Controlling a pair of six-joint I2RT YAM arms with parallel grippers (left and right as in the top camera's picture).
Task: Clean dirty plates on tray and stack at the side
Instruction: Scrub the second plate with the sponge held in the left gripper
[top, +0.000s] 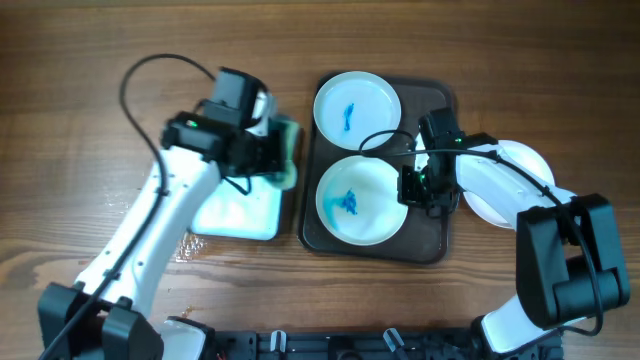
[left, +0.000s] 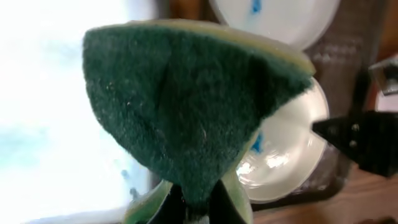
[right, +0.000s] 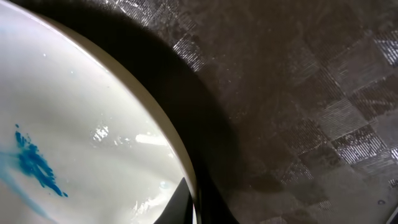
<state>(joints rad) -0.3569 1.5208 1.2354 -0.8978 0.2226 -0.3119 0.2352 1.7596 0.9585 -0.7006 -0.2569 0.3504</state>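
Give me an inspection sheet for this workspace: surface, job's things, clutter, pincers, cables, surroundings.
Surface: wooden table.
Job's things: brown tray holds far plate and near plate, both smeared blue; side plate lies right of the tray, partly under the arm.
Clutter: white tray left of the brown tray.
Pincers: left pincer shut on green sponge; right pincer grips the near plate's rim.
Cables: black cable loops by the left arm; another crosses the right arm.
Surroundings: black frame at the near edge.
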